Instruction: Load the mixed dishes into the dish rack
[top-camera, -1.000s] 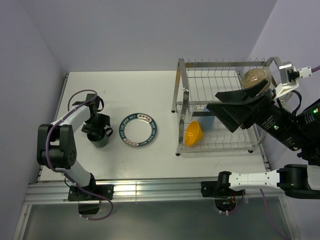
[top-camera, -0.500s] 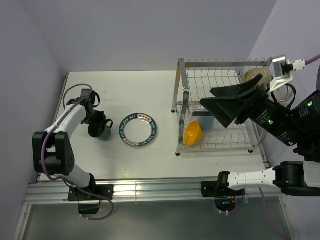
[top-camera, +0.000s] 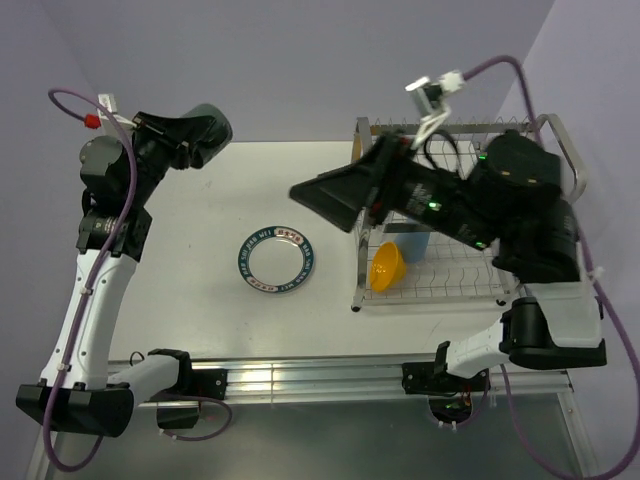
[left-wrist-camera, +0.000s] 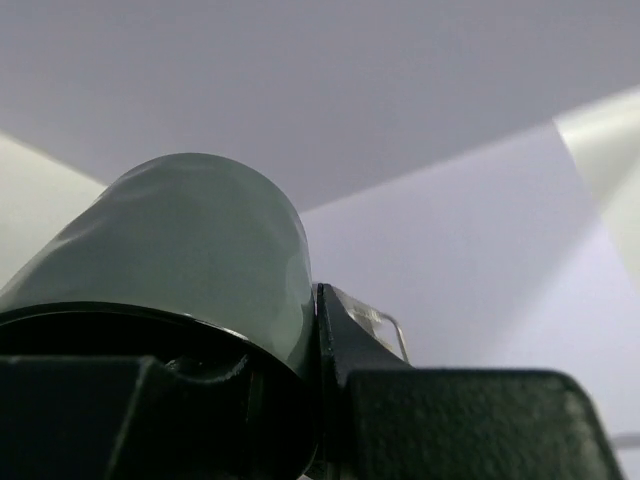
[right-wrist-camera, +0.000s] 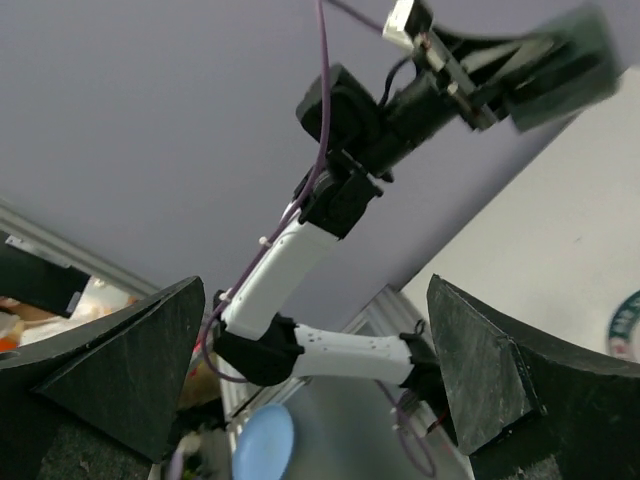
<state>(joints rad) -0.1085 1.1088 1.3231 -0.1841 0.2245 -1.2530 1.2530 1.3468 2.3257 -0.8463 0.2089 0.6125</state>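
I judge the step in hand is carrying the dark mug (top-camera: 208, 128) to the dish rack (top-camera: 470, 127). The left end effector (top-camera: 188, 137) pinches the mug by its wall, high above the bench (top-camera: 200, 320) at about ten o'clock. The right end effector (top-camera: 325, 195) hangs spread wide and empty before the rack, a little above the centre. Next, the mug must travel toward three o'clock, passing over the white plate (top-camera: 277, 260) near the centre. The right arm should probably come to meet the left and take the mug.

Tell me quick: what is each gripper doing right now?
Left gripper: closed on the dark mug, high above the table.
Right gripper: open, holding nothing.
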